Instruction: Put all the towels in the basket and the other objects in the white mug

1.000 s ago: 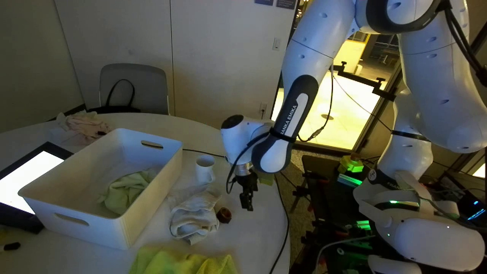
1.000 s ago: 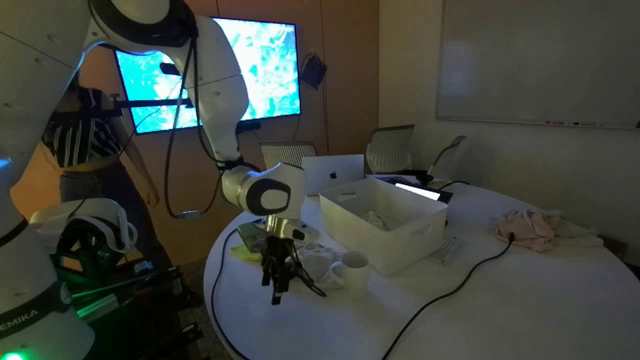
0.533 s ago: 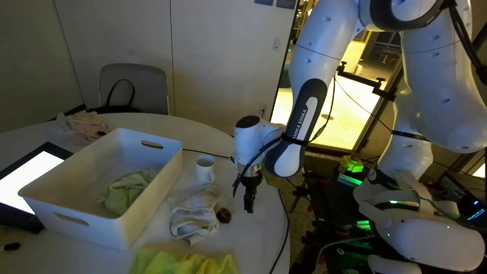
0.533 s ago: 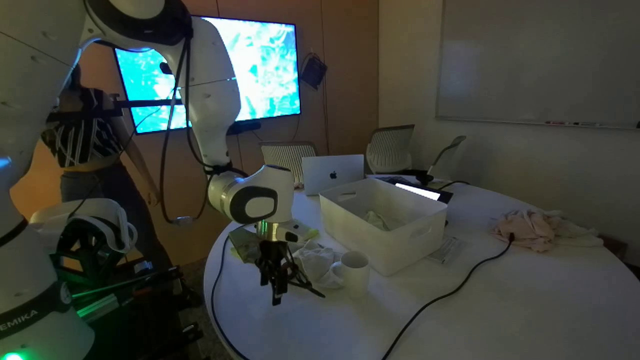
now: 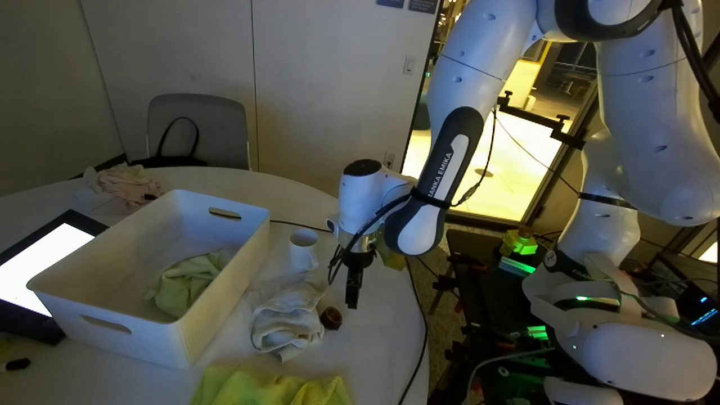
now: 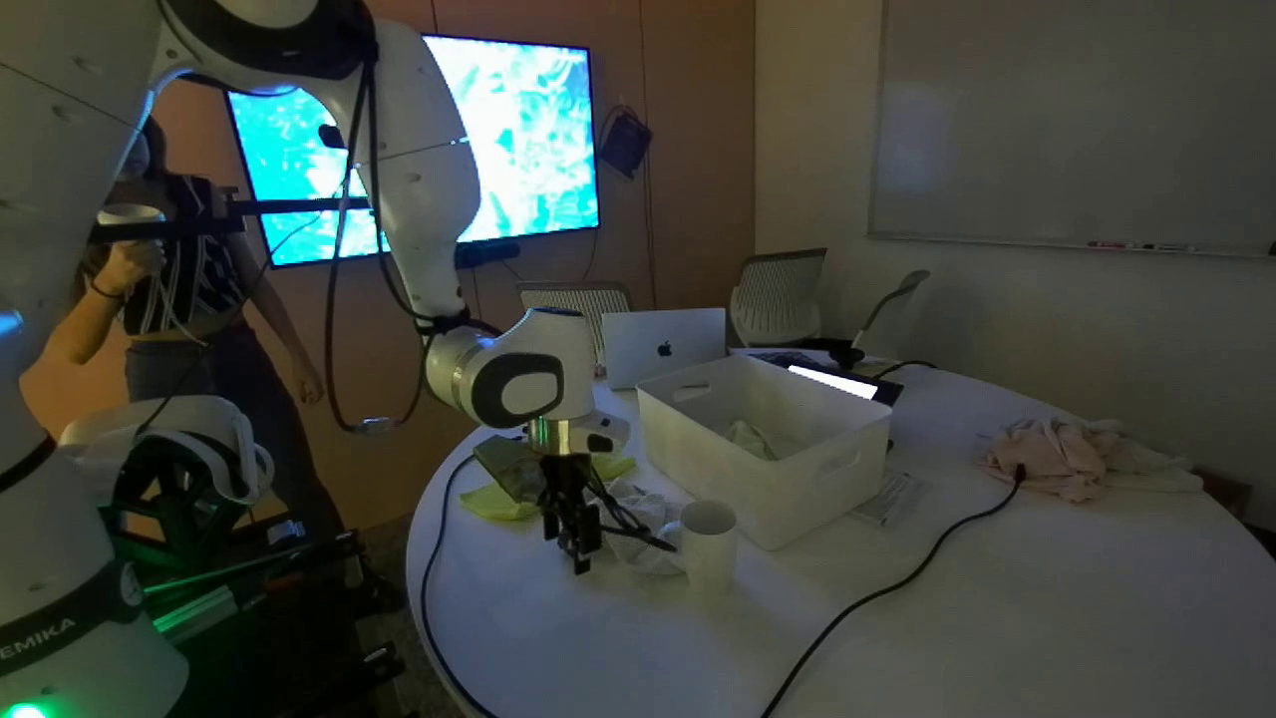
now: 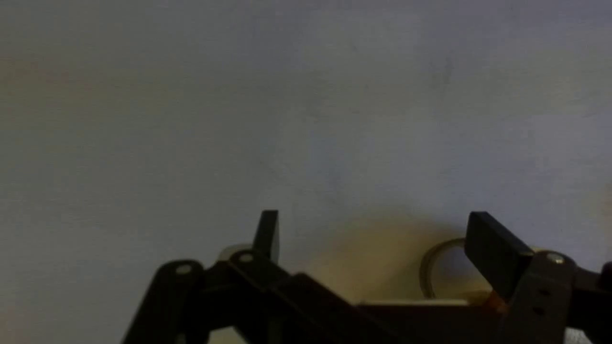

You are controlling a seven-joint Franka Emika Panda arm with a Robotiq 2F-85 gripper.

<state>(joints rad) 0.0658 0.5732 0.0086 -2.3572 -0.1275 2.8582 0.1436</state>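
White table (image 5: 378, 355) has the big basket (image 5: 143, 344) on it, green towel (image 5: 185, 287) inside, white towel (image 5: 287, 318) kinda bunched just outside. I see the gripper (image 5: 352, 299) hanging near the mug (image 5: 301, 256), jaws spread apart, and a little brown ring (image 5: 331, 320) right beside that towel, close to the jaws.

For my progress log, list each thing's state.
Gripper: open
Basket: upright
Green towel: crumpled, inside basket
Mug: upright, inside unclear
White towel: crumpled, outside basket
Yellow towel: rumpled, outside basket
Pink cloth: crumpled, outside basket
Brown ring: outside mug
Laptop: open
TV: on
Tabletop screen: lit
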